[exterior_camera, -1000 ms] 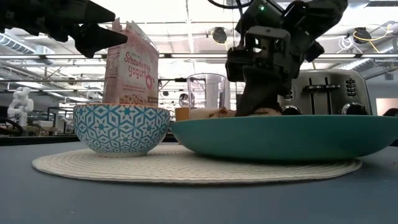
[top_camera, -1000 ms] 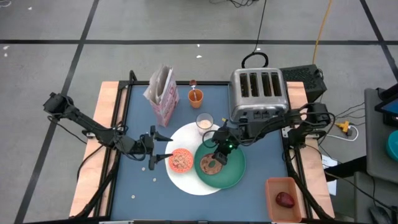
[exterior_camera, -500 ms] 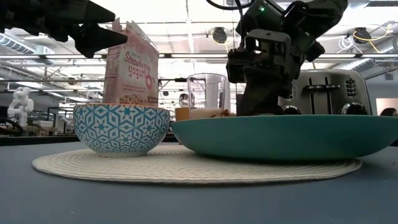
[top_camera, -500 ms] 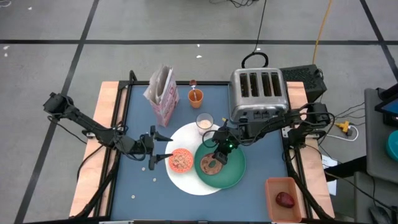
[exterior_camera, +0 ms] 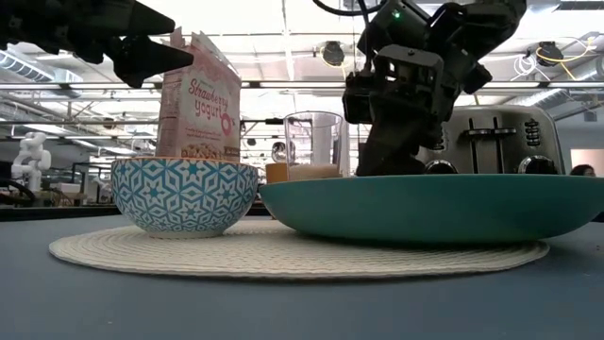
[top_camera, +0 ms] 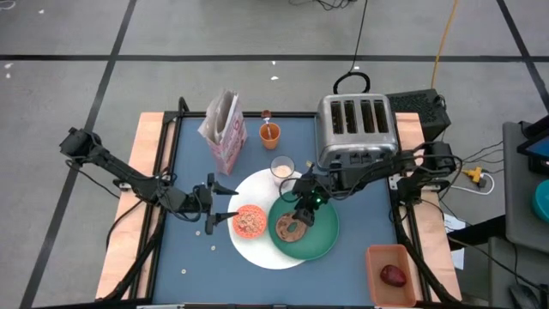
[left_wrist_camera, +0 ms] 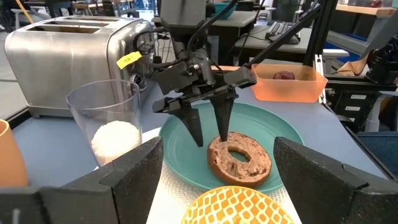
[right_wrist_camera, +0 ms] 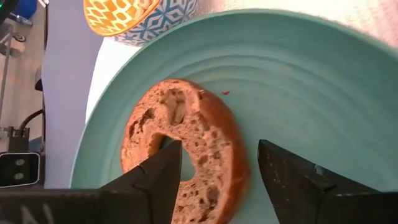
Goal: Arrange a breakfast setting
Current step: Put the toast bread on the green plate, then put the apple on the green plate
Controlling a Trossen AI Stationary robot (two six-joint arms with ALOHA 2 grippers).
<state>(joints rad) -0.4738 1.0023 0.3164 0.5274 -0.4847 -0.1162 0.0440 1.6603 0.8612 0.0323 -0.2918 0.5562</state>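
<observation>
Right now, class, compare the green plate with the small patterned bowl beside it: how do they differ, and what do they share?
The green plate is wide, shallow and plain teal; the bowl is smaller, deeper and carries a blue-and-white geometric pattern outside, orange inside. The plate holds a bagel, with the right gripper open just above it; the bowl holds what looks like cereal, with no gripper over it. Both are round and sit on the large white placemat.

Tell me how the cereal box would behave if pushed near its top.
The cereal box stands tall and narrow with its top opened, so it would probably tip rather than slide. It looks like thin cardboard, likely light and easy to dent. Nothing braces it; the orange cup stands apart.
</observation>
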